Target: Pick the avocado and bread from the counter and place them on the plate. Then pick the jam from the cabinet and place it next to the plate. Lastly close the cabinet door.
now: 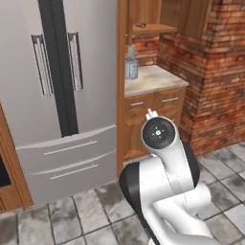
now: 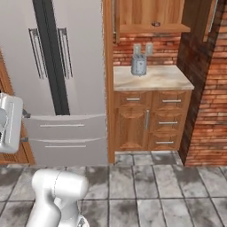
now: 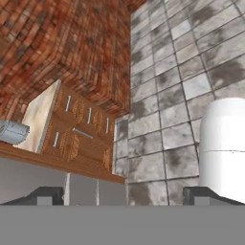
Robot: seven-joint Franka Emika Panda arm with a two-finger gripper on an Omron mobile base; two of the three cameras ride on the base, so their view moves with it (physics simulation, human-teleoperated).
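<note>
At the left of both base views, a large grey refrigerator (image 1: 57, 95) is seen, with 2 upright doors split by a dark central strip and 2 drawers below them. To its right, past a wooden side panel, the desk (image 1: 158, 79) is found as a short beige stone top over brown wooden cupboards (image 2: 148, 122), closed in on the far right by a red brick wall (image 2: 208, 97). A small grey toaster-like appliance (image 2: 138, 65) is set at the back edge of the desk, close to the brick backsplash; what it is exactly cannot be told at this size. Above the desk, a wooden wall cabinet (image 2: 148, 15) is mounted, and a small dark item (image 2: 155, 24) is seen on its lower shelf edge, too small to be named. The floor (image 2: 146, 186) is laid with grey stone tiles.

The white arm (image 1: 165, 182) is raised from the lower right of the left base view, folded in front of the cupboards under the desk top.

In the hand view, rolled to one side, the hand (image 3: 122, 196) is shown with its 2 dark fingertips (image 3: 45, 195) spread wide apart, with nothing between them. Beyond them, the cupboard fronts, the brick wall and the tiled floor are seen.
</note>
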